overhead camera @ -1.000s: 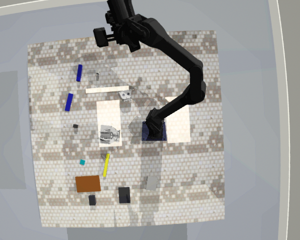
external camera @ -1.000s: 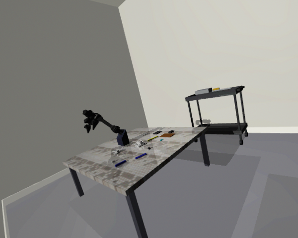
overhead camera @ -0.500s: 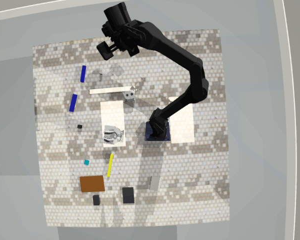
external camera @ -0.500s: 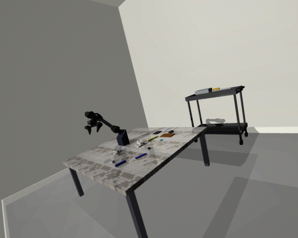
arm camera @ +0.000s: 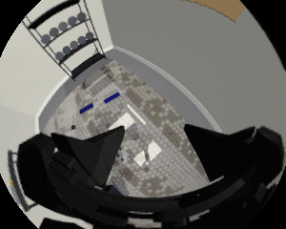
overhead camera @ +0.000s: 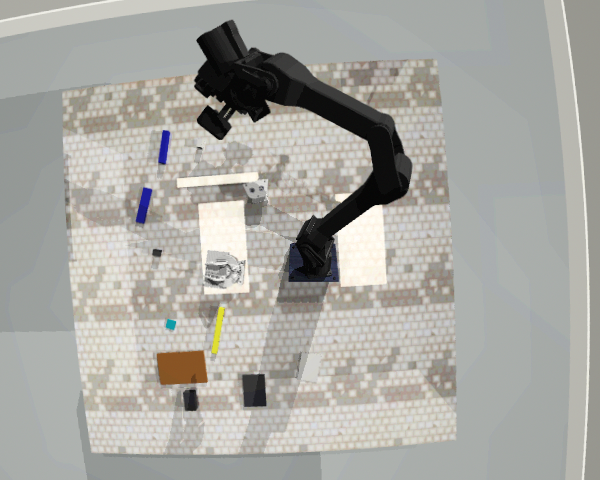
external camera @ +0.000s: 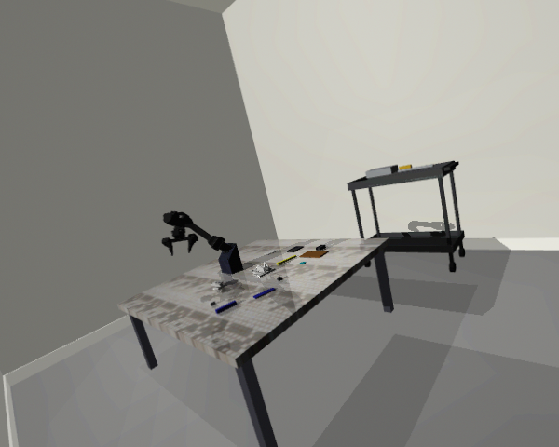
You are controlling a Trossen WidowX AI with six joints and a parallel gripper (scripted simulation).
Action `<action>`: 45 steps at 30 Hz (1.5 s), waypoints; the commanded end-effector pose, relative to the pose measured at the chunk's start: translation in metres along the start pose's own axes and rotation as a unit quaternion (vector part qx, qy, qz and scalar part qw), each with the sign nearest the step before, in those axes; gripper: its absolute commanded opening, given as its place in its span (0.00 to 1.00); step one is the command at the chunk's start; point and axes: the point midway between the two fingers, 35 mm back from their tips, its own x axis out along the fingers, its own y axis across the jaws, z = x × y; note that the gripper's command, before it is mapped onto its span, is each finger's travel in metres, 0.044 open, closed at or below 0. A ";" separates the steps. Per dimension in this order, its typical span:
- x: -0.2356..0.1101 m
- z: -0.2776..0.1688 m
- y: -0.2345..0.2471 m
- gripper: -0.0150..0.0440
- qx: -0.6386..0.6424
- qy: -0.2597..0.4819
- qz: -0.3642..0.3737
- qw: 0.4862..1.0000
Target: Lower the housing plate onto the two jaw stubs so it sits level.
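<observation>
The grey housing plate (overhead camera: 256, 190) (external camera: 217, 285), with two dark holes, is near one end of the white strip, apart from the jaws. The grey jaw assembly (overhead camera: 224, 271) (external camera: 263, 270) sits on the lower part of a white pad (overhead camera: 221, 222); its pins and stubs are too small to tell apart. My gripper (overhead camera: 237, 118) (external camera: 181, 252) (arm camera: 154, 128) is open and empty, high above the table and well away from both parts. In the wrist view a grey part shows beside the left finger; I cannot tell which.
Near the gripper's side are a white strip (overhead camera: 212, 180), two blue bars (overhead camera: 164, 147) (overhead camera: 143, 205) and a small grey bit (overhead camera: 199, 146). Farther off are a yellow bar (overhead camera: 218, 330), a teal cube (overhead camera: 170, 324), a brown block (overhead camera: 182, 367) and dark blocks (overhead camera: 254, 390) (overhead camera: 190, 400).
</observation>
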 end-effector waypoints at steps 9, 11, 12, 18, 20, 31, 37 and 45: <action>0.018 -0.016 0.022 1.00 -0.146 0.033 0.019 0.989; 0.020 -0.018 0.025 1.00 -0.167 0.037 0.022 0.985; 0.022 -0.019 0.026 1.00 -0.178 0.039 0.023 0.983; 0.028 -0.027 0.034 1.00 -0.241 0.050 0.033 0.969; 0.030 -0.029 0.037 1.00 -0.262 0.054 0.036 0.963; 0.041 -0.044 0.051 1.00 -0.375 0.071 0.059 0.923; 0.046 -0.053 0.059 1.00 -0.433 0.079 0.072 0.895; 0.053 -0.065 0.068 1.00 -0.508 0.088 0.092 0.852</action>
